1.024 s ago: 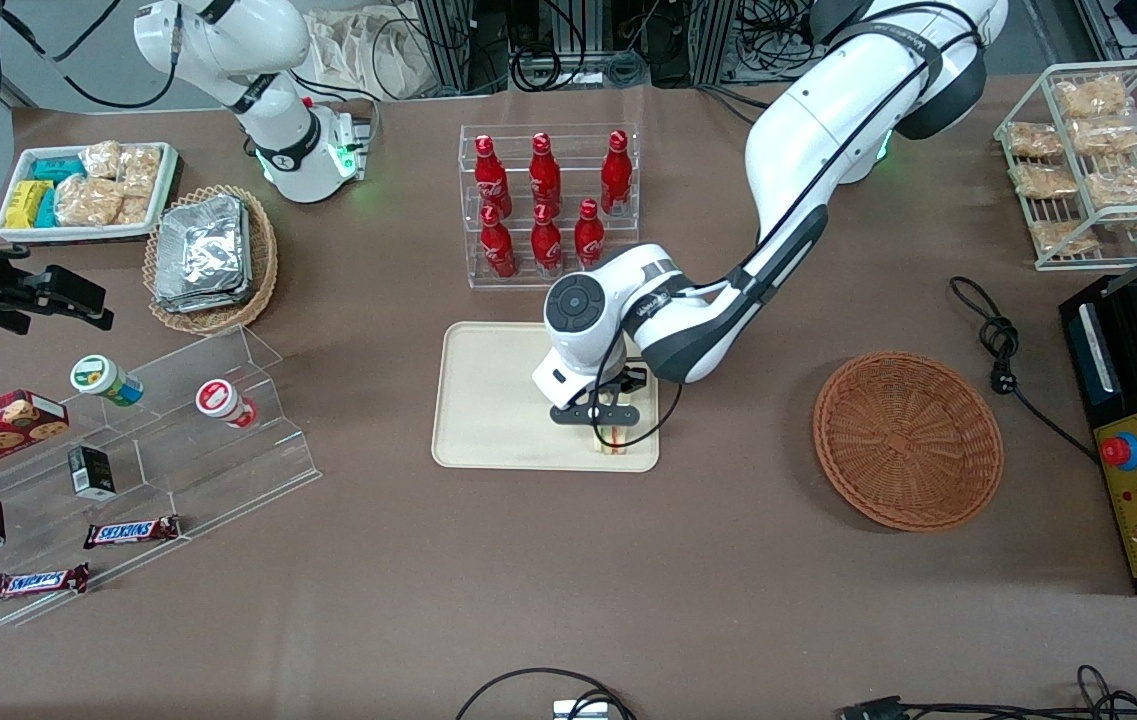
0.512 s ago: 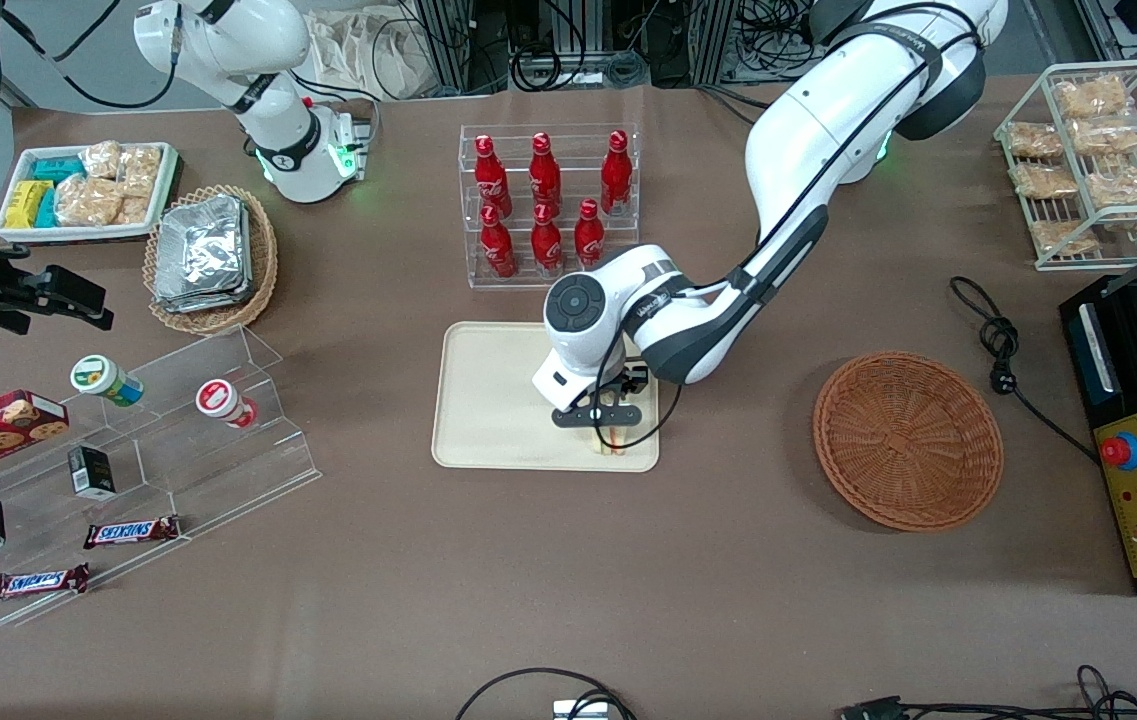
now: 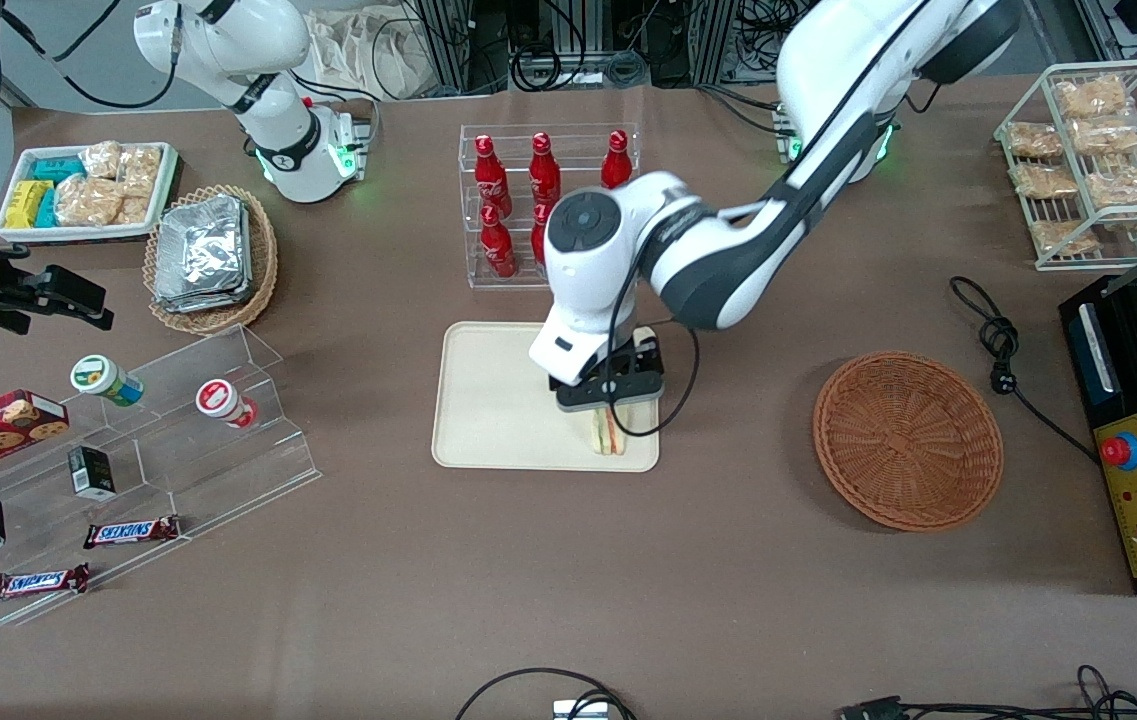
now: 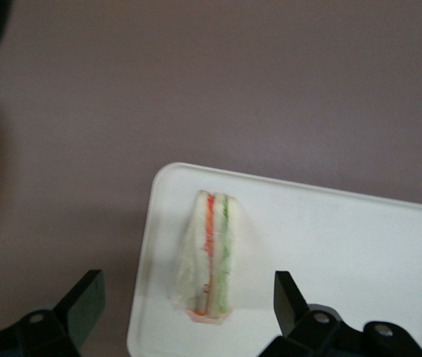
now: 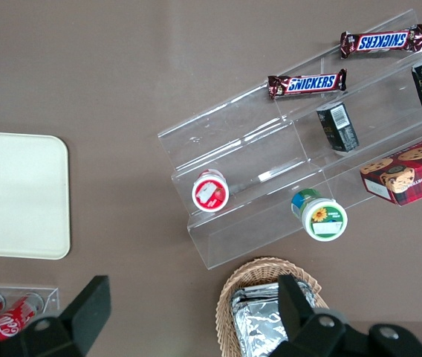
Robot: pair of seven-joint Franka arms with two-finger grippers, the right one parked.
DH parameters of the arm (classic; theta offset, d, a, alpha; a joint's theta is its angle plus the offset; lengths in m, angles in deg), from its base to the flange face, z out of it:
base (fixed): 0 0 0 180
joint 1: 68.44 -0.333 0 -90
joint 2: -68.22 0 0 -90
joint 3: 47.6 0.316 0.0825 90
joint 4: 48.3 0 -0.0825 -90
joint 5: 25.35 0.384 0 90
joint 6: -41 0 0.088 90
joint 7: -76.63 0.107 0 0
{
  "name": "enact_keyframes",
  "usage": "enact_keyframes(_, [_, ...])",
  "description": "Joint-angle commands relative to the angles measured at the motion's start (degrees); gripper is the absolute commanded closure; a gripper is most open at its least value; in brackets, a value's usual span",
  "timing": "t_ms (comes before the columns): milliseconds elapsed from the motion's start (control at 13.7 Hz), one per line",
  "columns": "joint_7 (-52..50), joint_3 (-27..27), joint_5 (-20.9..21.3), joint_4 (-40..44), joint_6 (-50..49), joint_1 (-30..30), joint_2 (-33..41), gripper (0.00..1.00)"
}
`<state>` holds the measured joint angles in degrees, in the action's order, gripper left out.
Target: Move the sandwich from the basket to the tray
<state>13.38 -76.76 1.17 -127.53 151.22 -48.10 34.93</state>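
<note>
The sandwich (image 3: 609, 432) stands on its edge on the cream tray (image 3: 493, 400), near the tray's corner nearest the front camera on the basket's side. In the left wrist view the sandwich (image 4: 209, 256) shows pale bread with orange and green layers, on the tray (image 4: 345, 253). My left gripper (image 3: 611, 395) hangs open above the sandwich, lifted clear of it; its two fingers (image 4: 85, 301) stand wide apart on either side with nothing between them. The reddish-brown basket (image 3: 908, 440) lies empty toward the working arm's end of the table.
A clear rack of red bottles (image 3: 548, 200) stands just farther from the front camera than the tray. A tan basket of foil packets (image 3: 210, 258), a white snack tray (image 3: 88, 190) and an acrylic stepped shelf (image 3: 148, 450) lie toward the parked arm's end. A black cable (image 3: 1003, 350) lies by the basket.
My left gripper has let go of the sandwich and risen above it; the arm's wrist has lifted and now covers part of the bottle rack. The sandwich stays on the tray.
</note>
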Motion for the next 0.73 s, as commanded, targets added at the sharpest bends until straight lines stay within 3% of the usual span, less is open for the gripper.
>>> enact_keyframes(0, [9.1, 8.8, -9.2, -2.1, -1.1, -0.1, 8.5, 0.00])
enact_keyframes(366, [33.4, 23.3, -18.4, -4.1, -11.2, -0.1, 18.1, 0.00])
enact_keyframes(512, [40.4, 29.0, -19.7, -9.5, -10.7, -0.1, 23.4, 0.00])
enact_keyframes(659, [42.9, 31.1, -19.7, -13.5, -9.9, -0.2, 26.5, 0.00])
